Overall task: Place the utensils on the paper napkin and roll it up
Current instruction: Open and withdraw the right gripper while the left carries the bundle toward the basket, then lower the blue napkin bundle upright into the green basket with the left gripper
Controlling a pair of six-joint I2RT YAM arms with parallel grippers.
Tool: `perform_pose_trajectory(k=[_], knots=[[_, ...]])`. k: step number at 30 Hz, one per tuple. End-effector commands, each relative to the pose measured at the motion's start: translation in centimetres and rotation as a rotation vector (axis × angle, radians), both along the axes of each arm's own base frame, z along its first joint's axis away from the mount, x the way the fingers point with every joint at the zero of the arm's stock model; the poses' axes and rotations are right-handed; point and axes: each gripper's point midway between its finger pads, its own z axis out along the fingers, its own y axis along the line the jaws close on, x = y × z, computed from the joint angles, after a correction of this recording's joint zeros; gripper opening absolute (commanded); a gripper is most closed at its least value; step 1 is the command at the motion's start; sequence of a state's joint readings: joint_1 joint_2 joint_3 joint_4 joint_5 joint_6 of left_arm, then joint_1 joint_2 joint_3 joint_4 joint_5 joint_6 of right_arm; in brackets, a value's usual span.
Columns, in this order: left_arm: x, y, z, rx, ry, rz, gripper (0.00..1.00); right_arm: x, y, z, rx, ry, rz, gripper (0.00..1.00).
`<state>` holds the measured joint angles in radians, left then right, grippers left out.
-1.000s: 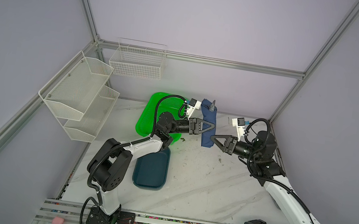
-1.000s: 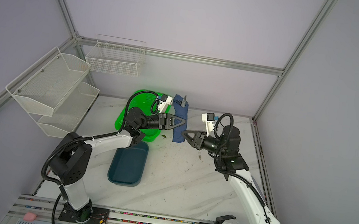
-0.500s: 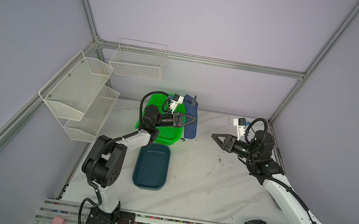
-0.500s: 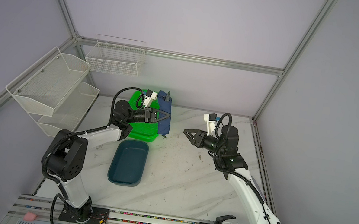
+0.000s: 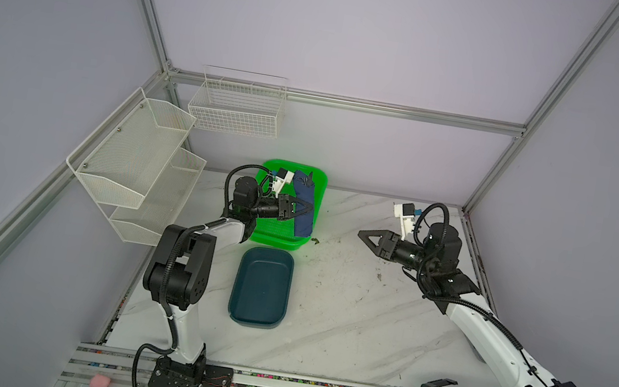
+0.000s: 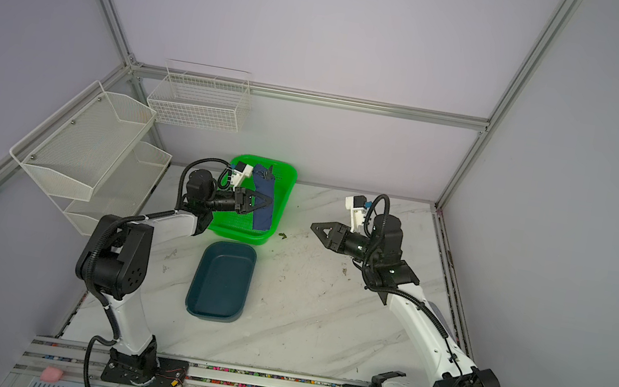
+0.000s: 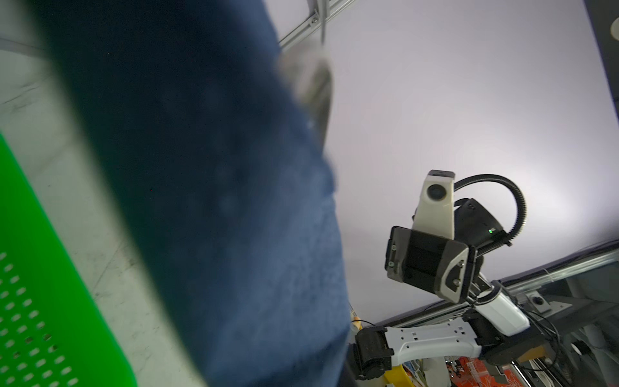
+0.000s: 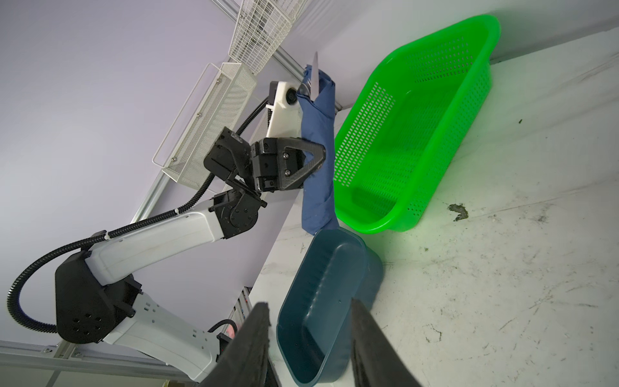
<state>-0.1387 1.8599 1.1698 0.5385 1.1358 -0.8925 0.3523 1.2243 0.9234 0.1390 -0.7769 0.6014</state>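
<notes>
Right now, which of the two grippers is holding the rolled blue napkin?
The left gripper: its jaws are clamped on the paper napkin, which is rolled around the utensils. The right gripper stands open and empty, apart from it.

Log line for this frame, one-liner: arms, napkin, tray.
left gripper: shut on rolled napkin, upright over green basket | knife tip: pokes from roll top | right gripper: open, empty, above table | tray: empty

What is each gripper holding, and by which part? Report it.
The left gripper grips the rolled napkin about midway along its length; the right gripper is open and holds nothing.
</notes>
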Motion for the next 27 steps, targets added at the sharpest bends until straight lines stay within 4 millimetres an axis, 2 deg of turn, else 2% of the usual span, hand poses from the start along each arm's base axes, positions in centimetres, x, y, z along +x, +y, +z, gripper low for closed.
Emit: perform_pose_trajectory(k=[1, 7, 14, 21, 27], knots=[[1.3, 0.6, -1.0, 0.154, -0.023, 0.024, 0.02, 0.3, 0.7, 0.8, 0.020, -0.026, 0.003, 0.42], [3.1, 1.4, -3.8, 0.263, 0.037, 0.063, 0.01, 0.5, 1.4, 0.6, 0.019, -0.022, 0.016, 0.42], [5.8, 1.7, -3.2, 0.254, 0.018, 0.074, 0.01, 0.1, 1.8, 0.3, 0.012, -0.014, 0.024, 0.42], [8.4, 2.6, -3.7, 0.236, 0.031, 0.083, 0.01, -0.1, 1.8, 0.2, 0.007, -0.010, 0.022, 0.42], [10.1, 2.9, -5.6, 0.251, 0.062, 0.095, 0.01, 0.0, 2.0, -0.1, 0.003, -0.004, 0.024, 0.42]])
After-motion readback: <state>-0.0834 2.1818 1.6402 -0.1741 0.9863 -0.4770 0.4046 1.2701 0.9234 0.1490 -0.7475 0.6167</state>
